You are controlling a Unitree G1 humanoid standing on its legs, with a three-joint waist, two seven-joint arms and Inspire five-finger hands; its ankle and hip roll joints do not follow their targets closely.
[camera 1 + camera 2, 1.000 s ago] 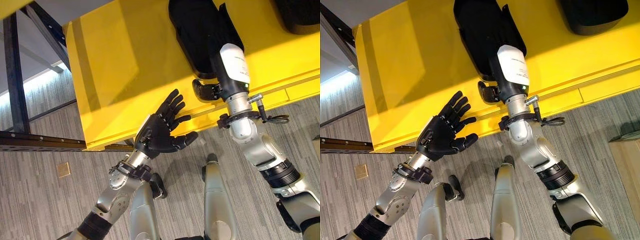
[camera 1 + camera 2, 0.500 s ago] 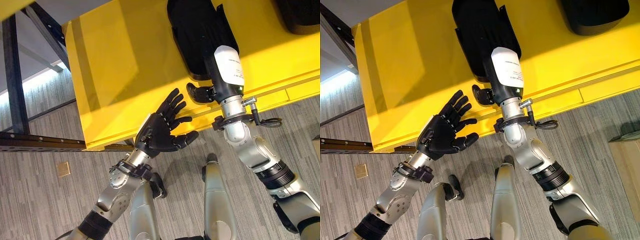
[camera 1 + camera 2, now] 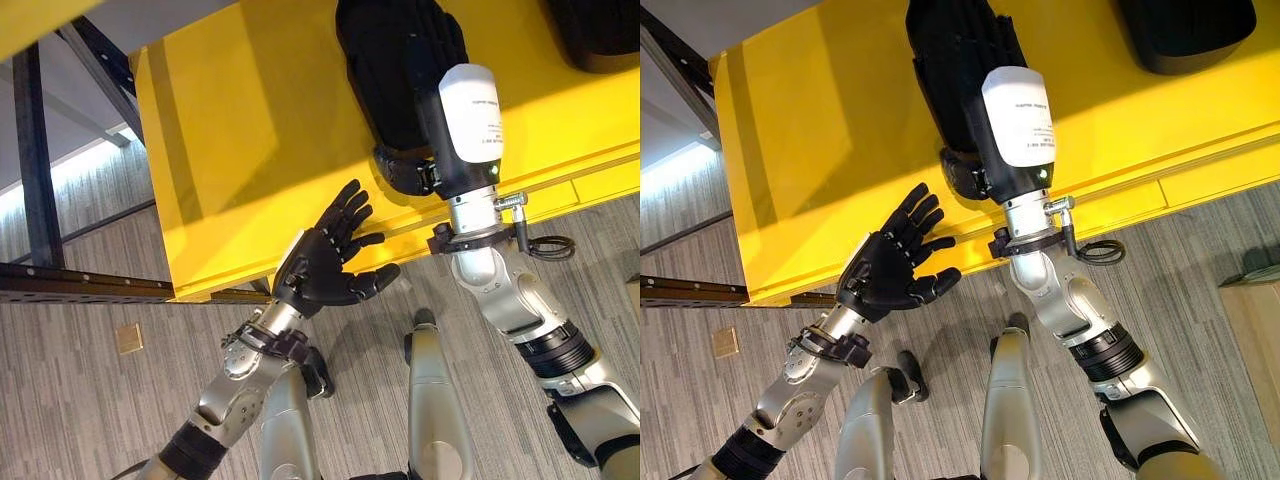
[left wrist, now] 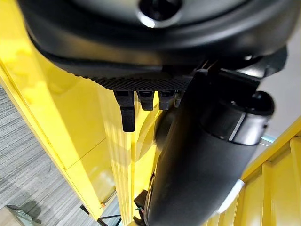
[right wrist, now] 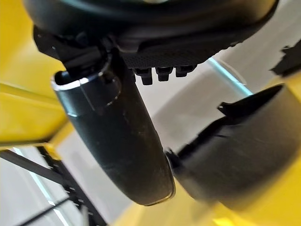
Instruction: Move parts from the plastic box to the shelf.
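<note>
Yellow shelf [image 3: 250, 120]: smooth, glossy painted board with a raised lip along its near edge, lit in bands of bright and shaded yellow. Black part [image 3: 950, 60] lies on the shelf, far centre: matte moulded plastic, elongated, rounded edges; its far end is cut off by the frame. Right robot hand [image 3: 425, 35] moves above this part, dark fingers over it and reaching far; the thumb [image 3: 400, 170] sticks out at the near end of the part by the shelf lip. Dark on dark, but the fingers are straight, not curled round the part. Right wrist view shows a rounded black shape past the thumb, blurred. Left robot hand [image 3: 325, 260] hangs in front of the shelf's near edge, palm facing inward, fingers spread and straight, released, holding nothing. A second black object [image 3: 1185, 30] sits at the far right of the shelf, rounded, mostly cut off. Dark metal frame [image 3: 35, 180] stands at left over grey striped floor [image 3: 90, 400].
</note>
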